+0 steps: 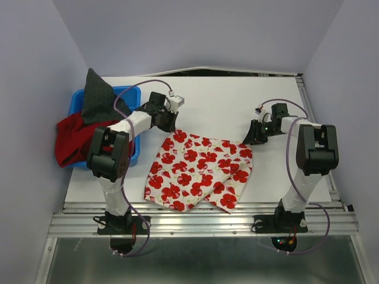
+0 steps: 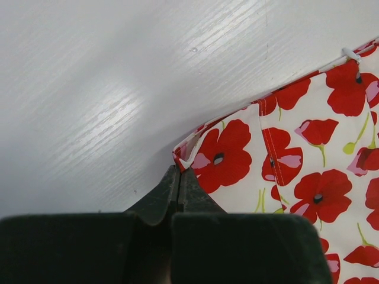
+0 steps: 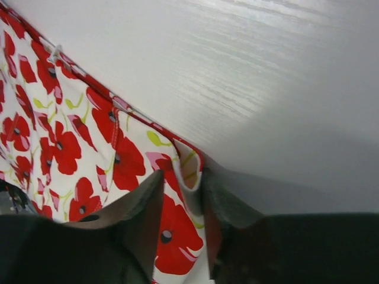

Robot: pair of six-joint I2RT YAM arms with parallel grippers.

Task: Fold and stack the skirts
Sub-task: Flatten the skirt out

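The white skirt with red flowers lies spread on the white table, between the two arms. My left gripper is at its far left corner; in the left wrist view this gripper is shut, with the hem corner of the skirt pinched at its tips. My right gripper is at the far right corner. In the right wrist view its jaws stand apart, with an upturned fold of the skirt between them. The deep-red skirt and the dark grey skirt are heaped at the left.
A blue plastic bin stands at the table's far left, under the red and grey skirts, with the red one spilling over its left side. An aluminium rail runs along the near edge. Walls close in on both sides.
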